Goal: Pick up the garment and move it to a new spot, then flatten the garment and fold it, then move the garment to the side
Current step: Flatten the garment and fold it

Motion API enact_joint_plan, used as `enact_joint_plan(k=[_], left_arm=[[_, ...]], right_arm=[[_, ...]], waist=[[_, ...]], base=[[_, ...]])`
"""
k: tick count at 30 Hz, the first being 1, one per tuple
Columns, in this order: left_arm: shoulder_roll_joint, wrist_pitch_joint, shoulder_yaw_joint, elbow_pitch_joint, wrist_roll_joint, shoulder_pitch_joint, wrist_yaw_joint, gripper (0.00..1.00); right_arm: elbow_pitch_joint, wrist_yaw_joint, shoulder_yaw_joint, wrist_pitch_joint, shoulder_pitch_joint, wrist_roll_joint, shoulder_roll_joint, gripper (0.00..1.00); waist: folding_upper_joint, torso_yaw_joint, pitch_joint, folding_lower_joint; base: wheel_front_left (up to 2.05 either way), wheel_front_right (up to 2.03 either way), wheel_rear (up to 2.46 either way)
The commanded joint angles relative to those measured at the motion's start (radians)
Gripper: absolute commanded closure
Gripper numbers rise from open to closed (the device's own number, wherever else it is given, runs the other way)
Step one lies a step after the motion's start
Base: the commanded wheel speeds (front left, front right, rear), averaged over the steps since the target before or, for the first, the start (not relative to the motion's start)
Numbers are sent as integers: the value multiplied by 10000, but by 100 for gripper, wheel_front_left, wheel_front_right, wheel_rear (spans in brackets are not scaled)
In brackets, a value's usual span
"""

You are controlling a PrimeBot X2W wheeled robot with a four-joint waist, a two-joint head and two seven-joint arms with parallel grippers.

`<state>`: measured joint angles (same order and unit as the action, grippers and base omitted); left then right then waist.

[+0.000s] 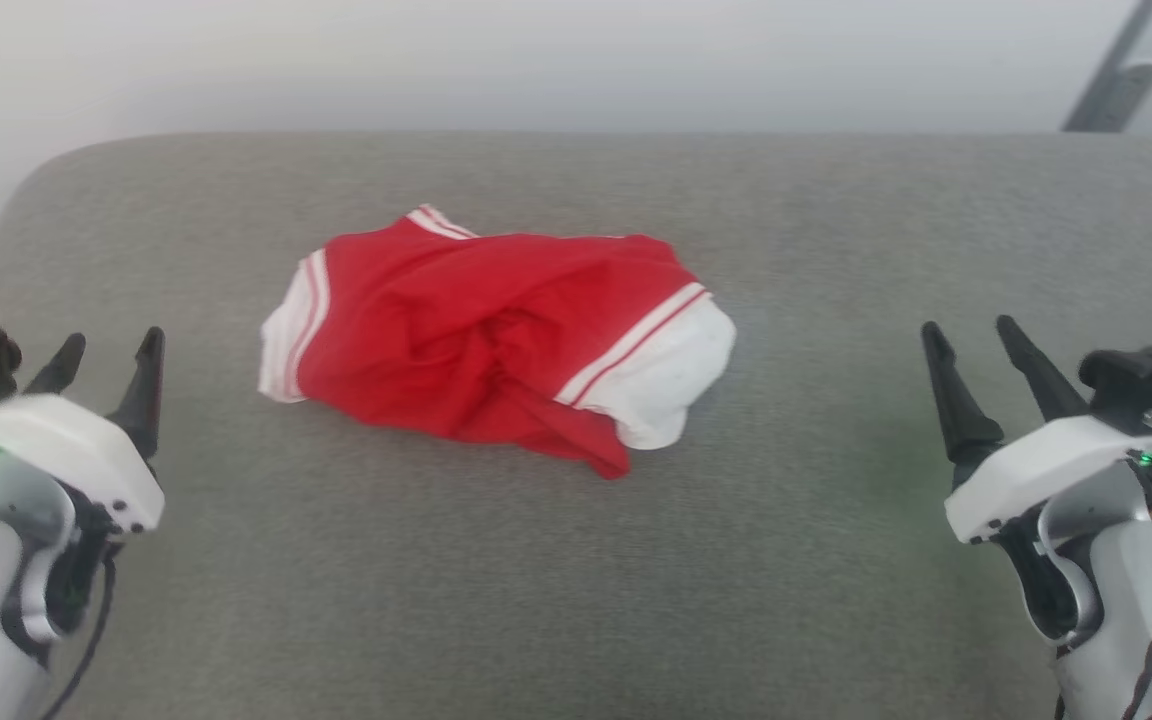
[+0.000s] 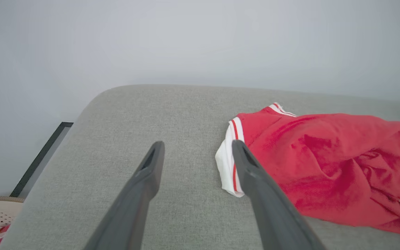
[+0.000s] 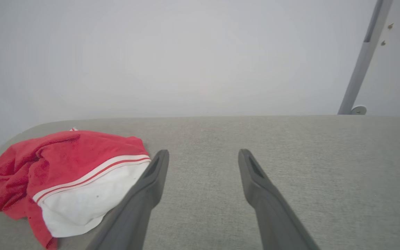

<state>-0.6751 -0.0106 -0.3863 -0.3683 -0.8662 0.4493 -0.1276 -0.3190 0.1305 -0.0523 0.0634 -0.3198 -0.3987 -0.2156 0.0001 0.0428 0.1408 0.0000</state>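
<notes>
At the middle of the grey padded surface (image 1: 576, 560), the garment (image 1: 496, 340) lies crumpled; flattening, folding and setting aside seemingly remain. The left hand (image 1: 115, 338) and right hand (image 1: 966, 326) are wide and empty.

So the garment (image 1: 476, 330) I'm looking at is a red jersey with white sleeves and red-and-white striped trim, crumpled in a loose heap around the middle of the grey padded top (image 1: 576, 600), a bit toward its far edge, a white sleeve at each end.
</notes>
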Motion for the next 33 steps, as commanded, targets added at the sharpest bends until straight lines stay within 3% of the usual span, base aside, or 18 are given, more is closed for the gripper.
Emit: enact_joint_plan(k=[1, 7, 11, 25, 33], left_arm=[[84, 450, 57, 179, 109, -301, -43, 0], [355, 2014, 383, 693, 201, -1137, -99, 0], [703, 2490, 549, 821, 202, -1530, -69, 0], [2049, 2767, 1360, 659, 613, -1987, 404, 0], [2986, 2759, 2337, 588, 1393, -2136, 997, 0]], right_arm=[[47, 5, -106, -180, -161, -87, -4, 0], [-167, 5, -621, -1143, -539, -311, -158, 0], [-400, 5, -911, -1936, -808, -377, -282, 0], [-1430, 5, -1670, -4756, -1827, -192, -612, 0], [-2454, 5, -2171, -6321, -2394, 341, -606, 0]], waist=[[-1, 474, -106, 0], [-1, 1264, -15, 0], [-1, 1754, 132, 0], [-1, 2778, 597, 0], [-1, 3108, 886, 0]], base=[[0, 0, 0], [0, 0, 0], [0, 0, 0], [0, 0, 0], [0, 0, 0]])
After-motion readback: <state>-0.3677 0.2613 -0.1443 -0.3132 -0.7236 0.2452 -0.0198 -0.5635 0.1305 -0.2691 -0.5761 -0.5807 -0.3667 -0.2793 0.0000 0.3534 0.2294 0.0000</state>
